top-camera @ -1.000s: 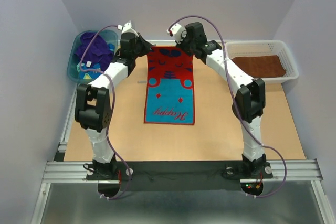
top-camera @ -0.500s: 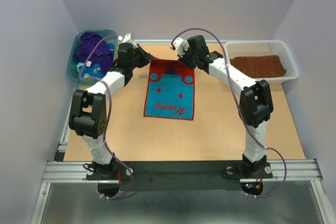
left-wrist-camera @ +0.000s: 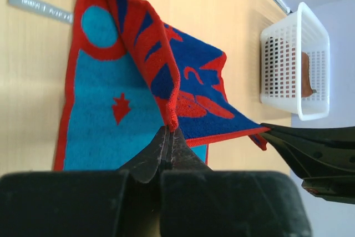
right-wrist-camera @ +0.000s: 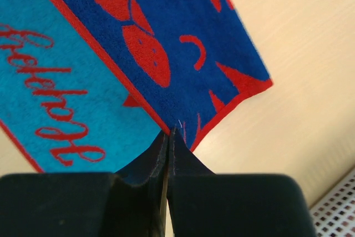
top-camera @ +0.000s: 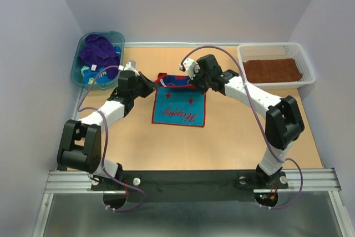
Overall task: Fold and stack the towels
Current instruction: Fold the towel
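Observation:
A red towel with blue marks [top-camera: 180,106] lies on the table, its far end lifted and carried over its near half. My left gripper [top-camera: 159,82] is shut on the far left corner, seen in the left wrist view [left-wrist-camera: 169,126]. My right gripper [top-camera: 184,81] is shut on the far right corner, seen in the right wrist view [right-wrist-camera: 173,131]. The lifted part shows dark blue with red marks [right-wrist-camera: 166,37], the flat part teal with red lettering [right-wrist-camera: 50,98]. A brown towel [top-camera: 273,70] lies in the white mesh basket [top-camera: 308,65]. Purple and teal-and-yellow towels [top-camera: 99,54] fill the teal tub [top-camera: 75,69].
The basket also shows at the right of the left wrist view [left-wrist-camera: 297,59]. A grey strip [left-wrist-camera: 39,6] lies on the table to the left of the towel. A metal rail [top-camera: 188,178] runs along the near edge by the arm bases.
Both grippers have moved toward me with the towel's far corners, dragging the far end over the near half. The visible flat part of the towel has shortened.

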{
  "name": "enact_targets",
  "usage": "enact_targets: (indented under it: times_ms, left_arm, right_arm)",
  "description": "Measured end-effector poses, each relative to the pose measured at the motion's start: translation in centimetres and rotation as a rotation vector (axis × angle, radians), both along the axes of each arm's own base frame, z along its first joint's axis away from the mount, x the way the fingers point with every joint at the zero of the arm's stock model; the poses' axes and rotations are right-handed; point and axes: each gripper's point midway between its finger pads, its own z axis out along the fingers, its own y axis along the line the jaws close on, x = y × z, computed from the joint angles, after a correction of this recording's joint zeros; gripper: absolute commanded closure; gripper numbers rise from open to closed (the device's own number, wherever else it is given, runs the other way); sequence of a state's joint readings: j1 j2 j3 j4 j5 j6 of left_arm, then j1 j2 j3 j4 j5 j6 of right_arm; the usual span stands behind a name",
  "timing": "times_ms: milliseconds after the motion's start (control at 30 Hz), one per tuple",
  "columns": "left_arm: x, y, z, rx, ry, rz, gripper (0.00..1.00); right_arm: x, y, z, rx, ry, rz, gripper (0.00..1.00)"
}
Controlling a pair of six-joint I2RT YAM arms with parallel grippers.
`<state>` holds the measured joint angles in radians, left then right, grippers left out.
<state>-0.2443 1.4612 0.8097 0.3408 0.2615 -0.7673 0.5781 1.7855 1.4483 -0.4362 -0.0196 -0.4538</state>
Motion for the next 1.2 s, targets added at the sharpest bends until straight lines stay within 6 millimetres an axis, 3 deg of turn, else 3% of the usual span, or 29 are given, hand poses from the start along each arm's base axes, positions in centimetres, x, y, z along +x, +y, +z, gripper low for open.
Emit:
enact_targets:
  times_ms: [167,300,467,600,800,867,1000,1200]
  left_arm:
    - [-2.6,0.5,-1.8,-0.034,0.066,0.029,1.0]
    - [-4.1,0.9,-1.8,-0.079,0.085,0.067,1.0]
    - [-2.9,0.7,-0.5,-0.108,0.077,0.095,1.0]
    - [1.6,0.3,2.8,-0.115,0.016,0.126,1.0]
    - [8.9,0.0,9.2,-0.176,-0.105,0.156,1.0]
    - [10.8,-0.2,10.2,-0.197,-0.129,0.154,1.0]
    - [13.1,-1.1,9.2,-0.231,-0.114,0.139,1.0]
    - [13.7,-2.2,5.2,-0.276,-0.028,0.108,1.0]
  right_arm:
    - [-2.8,0.5,-1.8,-0.005,0.076,0.018,1.0]
    - [-3.8,0.7,-2.7,-0.008,0.105,0.016,1.0]
    - [-2.9,0.5,-1.7,-0.028,0.063,-0.016,1.0]
    - [1.6,0.2,2.0,-0.076,-0.073,-0.108,1.0]
    - [8.3,-0.1,6.2,-0.112,-0.235,-0.237,1.0]
    - [10.6,-0.4,7.3,-0.115,-0.287,-0.286,1.0]
    - [13.5,-1.4,7.6,-0.127,-0.334,-0.344,1.0]
    - [14.9,-2.6,4.7,-0.202,-0.32,-0.375,1.0]
